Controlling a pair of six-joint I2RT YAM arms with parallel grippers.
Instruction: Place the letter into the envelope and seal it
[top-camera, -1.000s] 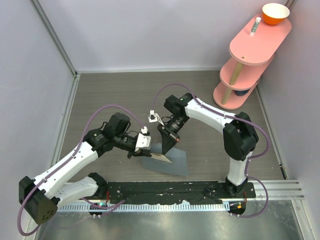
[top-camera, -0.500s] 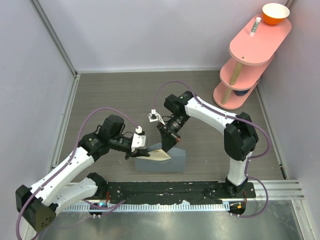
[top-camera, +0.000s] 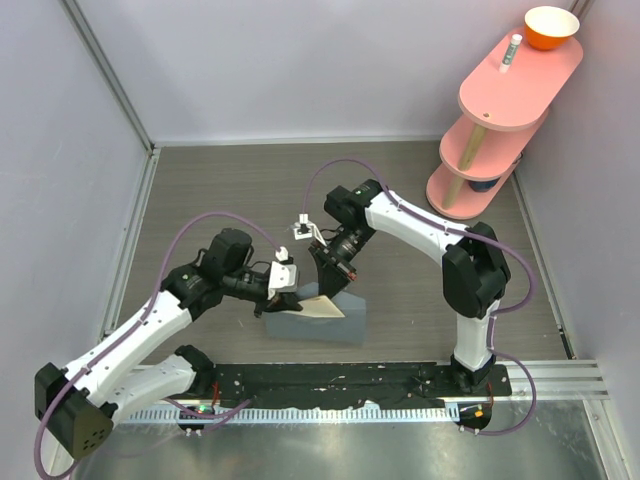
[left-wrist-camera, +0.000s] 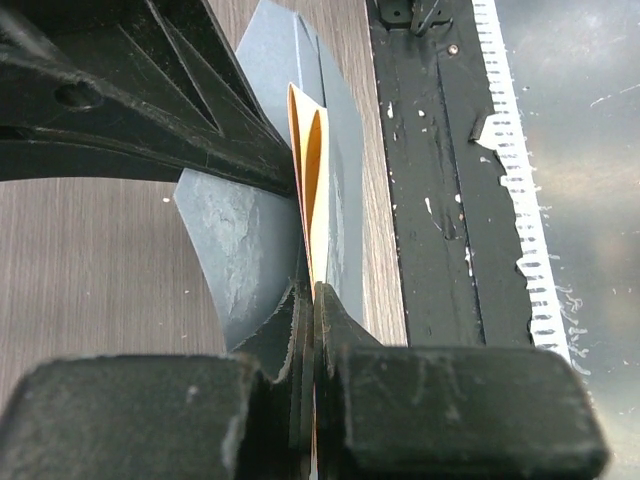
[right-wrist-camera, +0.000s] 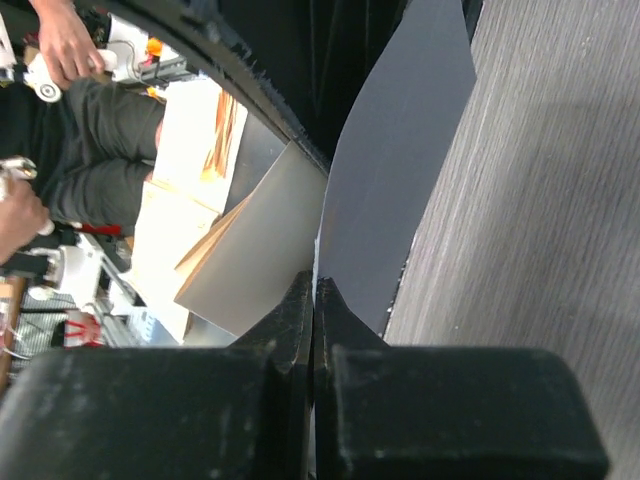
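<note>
Near the middle of the near edge of the grey wood-grain worktop (top-camera: 250, 190), a flat slate blue-grey paper envelope (top-camera: 345, 322), just short of the black strip (top-camera: 340, 378) running along that edge. Lower part down on the worktop, far edge lifted and curving upward. In its mouth, a thin tan-and-cream paper letter (top-camera: 322, 309), wedged edge-on between two blue-grey layers in the left wrist view, with a pale corner pointing toward the right side of the worktop; how far in, hard to judge from above. On the letter's free edge, the left gripper (top-camera: 272, 306), reaching in from the left, fingers pressed fully together with the sheet pinched between them and the envelope's side panel touching one finger. On the envelope's raised far edge, the right gripper (top-camera: 332, 290), coming down from the far side, fingers likewise pressed tight with only the grey paper between the tips. Both grippers close together over the envelope, not touching each other. Well apart, in the far right corner of the worktop, a pink three-tier shelf (top-camera: 500, 95) with rounded ends, carrying an orange bowl (top-camera: 551, 27) with a white inside and a small white cylinder (top-camera: 512, 48) beside it on the top tier.
</note>
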